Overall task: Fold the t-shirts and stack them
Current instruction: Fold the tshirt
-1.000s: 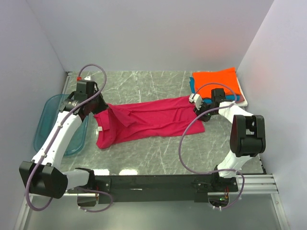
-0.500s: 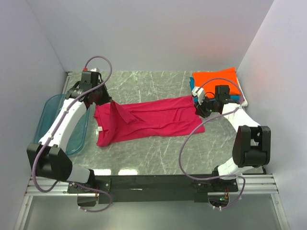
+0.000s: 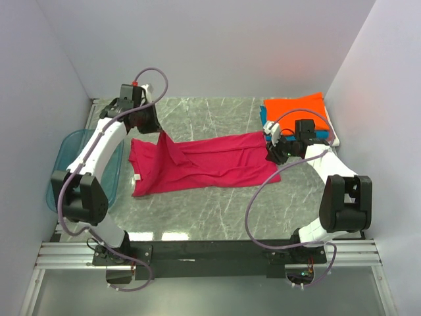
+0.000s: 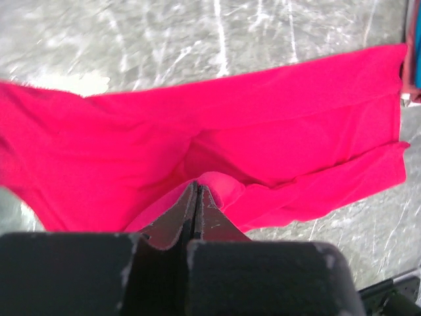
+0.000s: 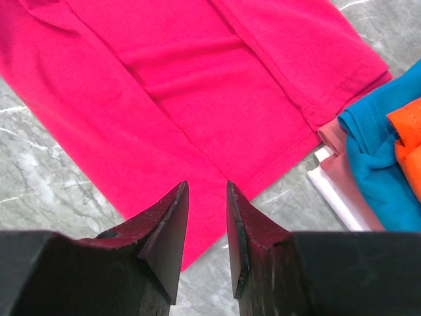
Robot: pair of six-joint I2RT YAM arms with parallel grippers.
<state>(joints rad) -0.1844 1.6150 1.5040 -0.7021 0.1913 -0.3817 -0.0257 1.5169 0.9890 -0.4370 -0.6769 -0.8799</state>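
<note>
The magenta-red t-shirt (image 3: 210, 164) lies spread across the middle of the marble table, its left part pulled up into a peak. My left gripper (image 3: 156, 131) is shut on that raised fold; in the left wrist view the cloth (image 4: 263, 118) rises right to the closed tips (image 4: 196, 185). My right gripper (image 3: 271, 155) stands open just above the shirt's right hem (image 5: 197, 79), with nothing between its fingers (image 5: 207, 184). A stack of folded t-shirts sits at the back right, orange (image 3: 296, 108) on top, with teal (image 5: 375, 151), pinkish (image 5: 342, 171) and white (image 5: 329, 187) edges below.
A translucent blue plastic tray (image 3: 66, 164) lies at the left edge of the table, beside the left arm. White walls close in the table on the left, back and right. The right arm's cable loops over the table front right of the shirt.
My left gripper has swung toward the back and right, keeping the shirt's left part held up. The right gripper's jaws have opened a little and it rose slightly.
</note>
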